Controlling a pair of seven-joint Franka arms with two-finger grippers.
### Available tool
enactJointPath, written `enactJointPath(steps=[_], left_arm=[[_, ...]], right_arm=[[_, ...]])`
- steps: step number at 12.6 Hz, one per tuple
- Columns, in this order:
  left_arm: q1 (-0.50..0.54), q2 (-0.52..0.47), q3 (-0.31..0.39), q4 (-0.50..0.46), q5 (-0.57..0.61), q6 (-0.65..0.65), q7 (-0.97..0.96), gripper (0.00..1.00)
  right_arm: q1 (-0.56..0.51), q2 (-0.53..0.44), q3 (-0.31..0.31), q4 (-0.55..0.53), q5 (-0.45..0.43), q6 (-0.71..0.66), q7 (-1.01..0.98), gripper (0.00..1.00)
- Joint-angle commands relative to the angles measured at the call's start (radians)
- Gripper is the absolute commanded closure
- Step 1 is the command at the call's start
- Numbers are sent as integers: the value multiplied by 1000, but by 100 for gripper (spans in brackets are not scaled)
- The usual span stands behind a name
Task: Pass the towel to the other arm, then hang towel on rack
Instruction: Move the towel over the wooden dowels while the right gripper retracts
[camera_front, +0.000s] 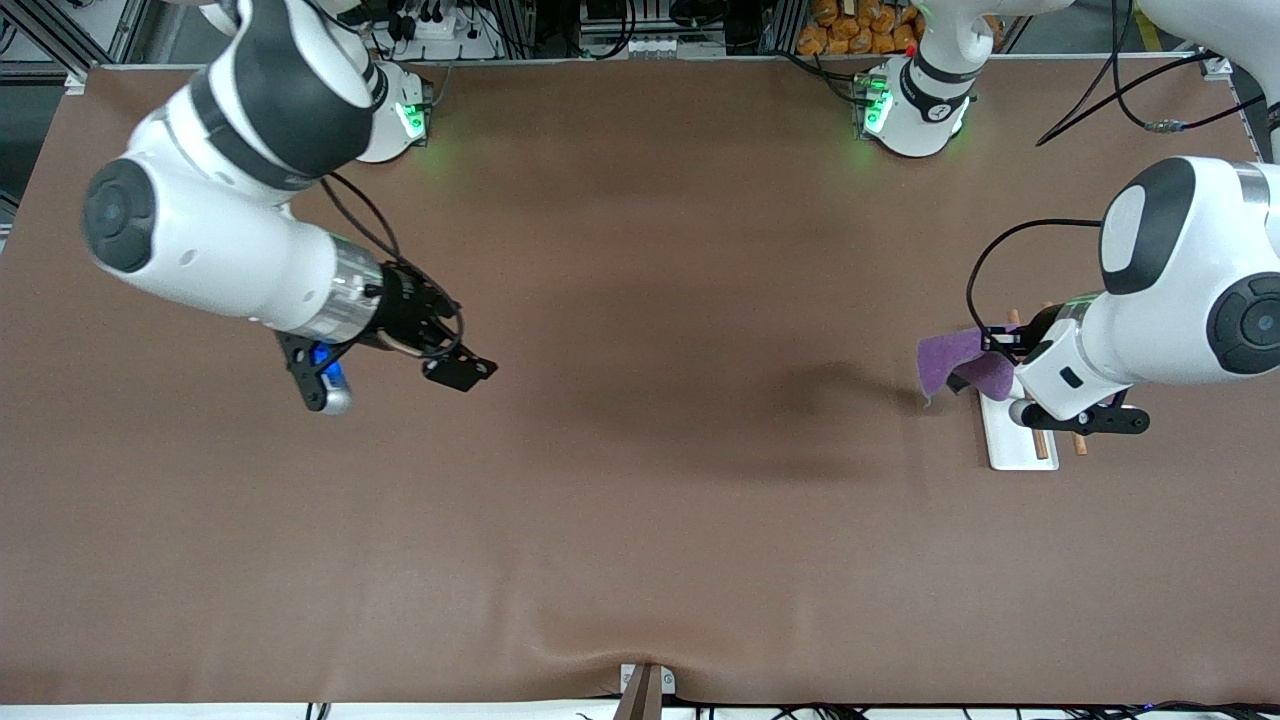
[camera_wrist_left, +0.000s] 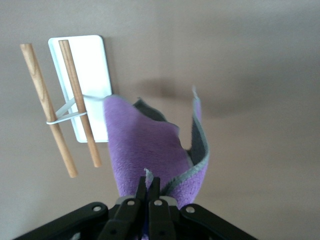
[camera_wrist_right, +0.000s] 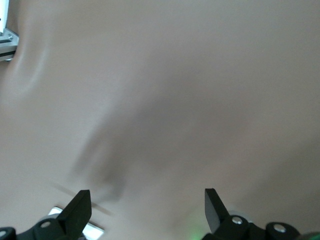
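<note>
The rack (camera_front: 1018, 436) is set near the table's (camera_front: 640, 520) edge at the left arm's end. The towel (camera_front: 955, 362) is pinched tight by the left gripper (camera_wrist_left: 148, 186) just over the rack. It looks soft, light and floppy, so an edge is best held. The right gripper (camera_wrist_right: 147, 202) is kept wide open, holding nothing, over the right arm's end.

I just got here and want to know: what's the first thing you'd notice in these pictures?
The purple towel stands out: it hangs pinched in the shut left gripper, over the rack at the left arm's end of the brown table. The right gripper moves, wide open, over bare table at the right arm's end.
</note>
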Motion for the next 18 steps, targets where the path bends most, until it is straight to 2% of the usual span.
enactJointPath(steps=[1,3,6,9,15,18], left_arm=[[45,-28,-4,-58,24,36,66,100],[103,-17,-6,-78,23,70,150,100],[156,-2,-6,-92,9,96,209,100],[192,12,-4,-89,9,99,272,100],[271,47,-4,-89,9,150,424,100],[301,64,-4,-86,14,170,470,100]], right_arm=[[-51,-30,16,-10,-78,-71,-186,0],[-59,-39,14,-10,-184,-114,-337,0],[-90,-44,14,-10,-247,-140,-486,0],[-146,-51,14,-10,-320,-171,-715,0],[-274,-79,14,-14,-342,-241,-1021,0],[-320,-96,14,-23,-387,-240,-1123,0]])
